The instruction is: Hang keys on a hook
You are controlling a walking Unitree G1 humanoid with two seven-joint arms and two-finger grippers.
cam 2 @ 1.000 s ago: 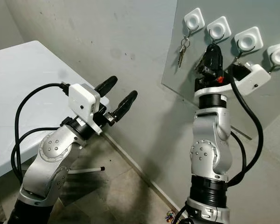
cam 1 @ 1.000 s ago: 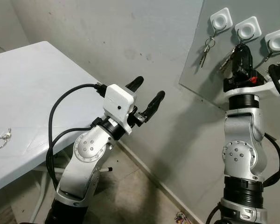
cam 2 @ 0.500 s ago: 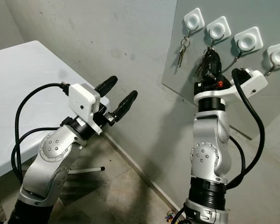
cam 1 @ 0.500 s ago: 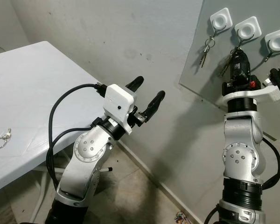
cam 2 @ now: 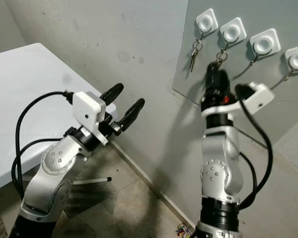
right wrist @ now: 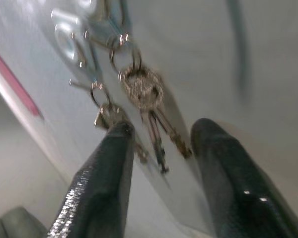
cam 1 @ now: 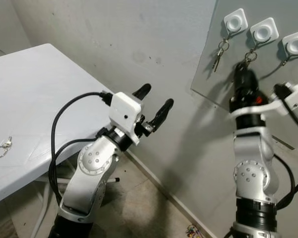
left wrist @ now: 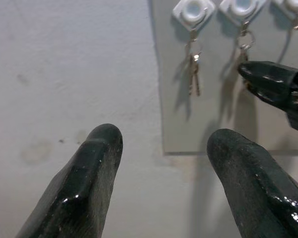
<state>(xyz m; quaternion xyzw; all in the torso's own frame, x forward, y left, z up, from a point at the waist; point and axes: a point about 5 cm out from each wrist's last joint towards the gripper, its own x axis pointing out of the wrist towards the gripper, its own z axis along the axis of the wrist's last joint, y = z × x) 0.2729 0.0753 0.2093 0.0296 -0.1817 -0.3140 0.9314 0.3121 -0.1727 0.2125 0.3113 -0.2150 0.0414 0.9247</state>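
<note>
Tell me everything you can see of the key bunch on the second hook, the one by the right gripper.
The key bunch is a few silvery metal keys on a split ring with a round disc-like piece, hanging from the second white hook on the grey wall panel. The keys dangle downward against the panel. The right gripper sits just below with open fingers either side of the key tips, not gripping them. Blur hides finer detail.

A white table [cam 1: 39, 84] stands by the grey wall [cam 1: 154, 39], seemingly touching it.
</note>
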